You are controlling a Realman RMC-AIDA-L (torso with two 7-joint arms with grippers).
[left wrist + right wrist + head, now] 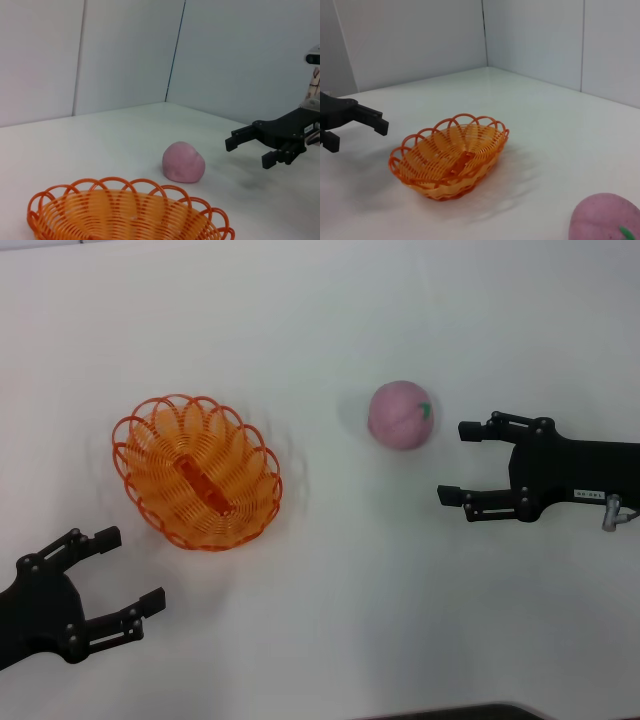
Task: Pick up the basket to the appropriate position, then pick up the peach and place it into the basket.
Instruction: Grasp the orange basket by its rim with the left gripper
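**Table layout, as I read it from the head camera**

I have the basket point(197, 472) left of centre on the table point(330, 310), the peach point(401, 415) well apart to its right and farther back. Left gripper point(125, 570) sits nearer me than the basket; right gripper point(455, 460) is just right of the peach.

We see an orange basket point(197, 472) of looped strands with a scalloped rim, a pink peach point(400, 415) bearing a small green leaf mark, two black claws, and a plain white worktop point(330, 600).
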